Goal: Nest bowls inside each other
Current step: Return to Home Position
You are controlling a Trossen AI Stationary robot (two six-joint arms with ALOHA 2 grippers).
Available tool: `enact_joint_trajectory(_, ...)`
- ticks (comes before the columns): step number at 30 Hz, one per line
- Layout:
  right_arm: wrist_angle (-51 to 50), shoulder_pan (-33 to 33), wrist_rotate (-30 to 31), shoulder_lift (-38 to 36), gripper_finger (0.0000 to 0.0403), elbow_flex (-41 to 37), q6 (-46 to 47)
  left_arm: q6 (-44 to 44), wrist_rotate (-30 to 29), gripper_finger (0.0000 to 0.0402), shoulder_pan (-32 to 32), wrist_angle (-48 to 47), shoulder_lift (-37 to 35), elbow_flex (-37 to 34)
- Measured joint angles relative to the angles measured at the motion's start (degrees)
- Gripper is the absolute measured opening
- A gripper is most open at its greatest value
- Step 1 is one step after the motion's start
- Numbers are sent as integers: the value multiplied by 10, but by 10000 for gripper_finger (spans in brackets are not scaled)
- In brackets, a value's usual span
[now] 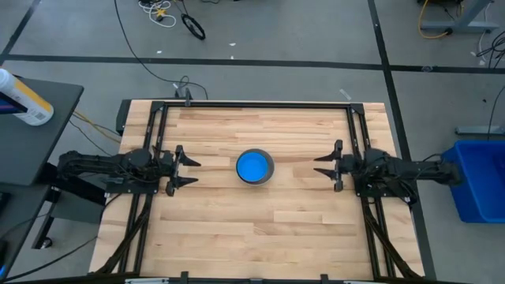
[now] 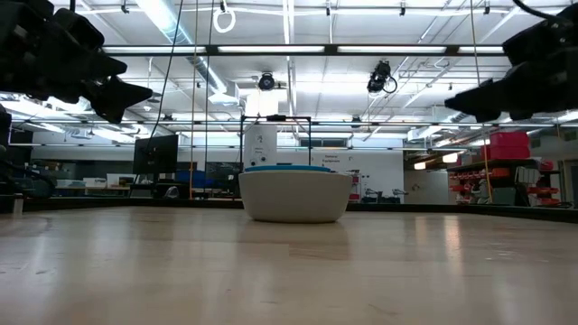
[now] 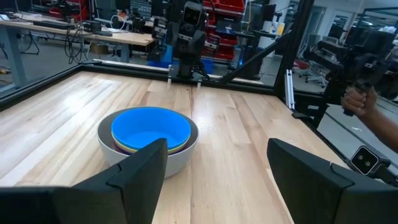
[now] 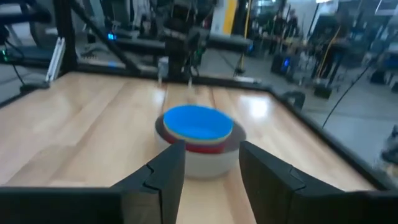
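Grey on the outside, light blue on top: the grey bowl stands at the middle of the desk. The light blue bowl is nested in it, over a sliver of what seems a red bowl. The stack lies between the left gripper and the right gripper, well apart from both. Each gripper is partly open and empty.

The bowls are nested upright at the table's centre: the grey bowl outermost, its rim exposed at 3 o'clock; red bowl and yellow bowl rims are glimpsed; the light blue bowl is uppermost.
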Motion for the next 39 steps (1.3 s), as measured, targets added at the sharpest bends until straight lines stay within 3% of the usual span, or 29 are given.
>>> enact_joint_trajectory(6,-4,1,-30,-63,160,0,-23,-4,0,284,0,0,0,0)
enact_joint_trajectory(18,-5,3,-30,-61,156,0,-17,-6,-7,283,0,1,0,0)
enact_joint_trajectory(25,-5,3,-30,-44,163,0,2,-4,-72,286,0,16,0,0)
enact_joint_trajectory(39,-5,3,-30,-41,159,0,3,3,-69,283,0,18,0,0)
